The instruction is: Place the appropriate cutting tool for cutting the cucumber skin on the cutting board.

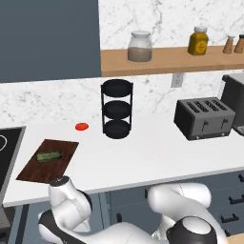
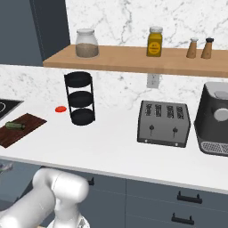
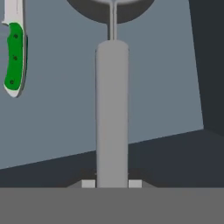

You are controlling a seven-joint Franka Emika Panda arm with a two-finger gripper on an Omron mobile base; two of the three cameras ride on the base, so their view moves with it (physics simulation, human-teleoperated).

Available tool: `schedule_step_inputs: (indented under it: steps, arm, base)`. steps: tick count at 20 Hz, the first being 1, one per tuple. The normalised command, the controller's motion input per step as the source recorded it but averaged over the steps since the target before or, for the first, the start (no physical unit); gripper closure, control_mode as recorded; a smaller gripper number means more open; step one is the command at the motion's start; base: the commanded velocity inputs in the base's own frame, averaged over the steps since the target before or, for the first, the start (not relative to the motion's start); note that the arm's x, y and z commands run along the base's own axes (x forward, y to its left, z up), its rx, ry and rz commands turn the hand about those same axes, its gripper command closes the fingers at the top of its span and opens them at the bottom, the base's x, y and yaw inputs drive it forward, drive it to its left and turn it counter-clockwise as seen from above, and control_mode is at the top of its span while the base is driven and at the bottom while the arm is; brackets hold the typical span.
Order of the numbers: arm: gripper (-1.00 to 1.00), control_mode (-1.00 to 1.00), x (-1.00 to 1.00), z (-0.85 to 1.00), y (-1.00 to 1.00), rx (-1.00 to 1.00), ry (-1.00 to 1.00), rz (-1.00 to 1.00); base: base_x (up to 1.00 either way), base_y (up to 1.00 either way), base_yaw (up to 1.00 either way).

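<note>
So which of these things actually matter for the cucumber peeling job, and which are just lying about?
For the job: peeler, shut in the claw; cucumber; cutting board.

Lying about: green-handled knife, toaster, black tiered rack, shelf jars, small red thing.

I see a white counter (image 1: 143, 152) carrying the dark brown cutting board (image 1: 47, 162) at its left end, a small red disc (image 1: 82, 127), a black three-tier rack (image 1: 116, 109) and a grey toaster (image 1: 204, 118). From my right camera, a dark coffee machine (image 2: 216, 119) stands beside the toaster. The wooden shelf (image 2: 133, 63) above holds a glass jar (image 2: 87, 43), a yellow jar (image 2: 154, 42) and two shakers (image 2: 200, 48).
</note>
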Motion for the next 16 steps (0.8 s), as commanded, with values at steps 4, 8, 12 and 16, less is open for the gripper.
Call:
schedule_step_inputs:
  steps: [4,8,12,16]
  arm:
    - [1.0,-1.0,-0.5,0.6,-0.04,0.0,0.0,0.0]
    - [1.0,-1.0,-0.55,0.59,-0.03,0.0,0.0,0.0]
    - [1.0,-1.0,-0.67,0.65,0.0,0.0,0.0,0.0]
    - [1.0,-1.0,-0.44,0.71,0.0,0.0,0.0,-0.01]
  base:
    - [0.0,0.0,0.0]
    - [0.0,0.0,0.0]
    - [0.0,0.0,0.0]
    - [0.0,0.0,0.0]
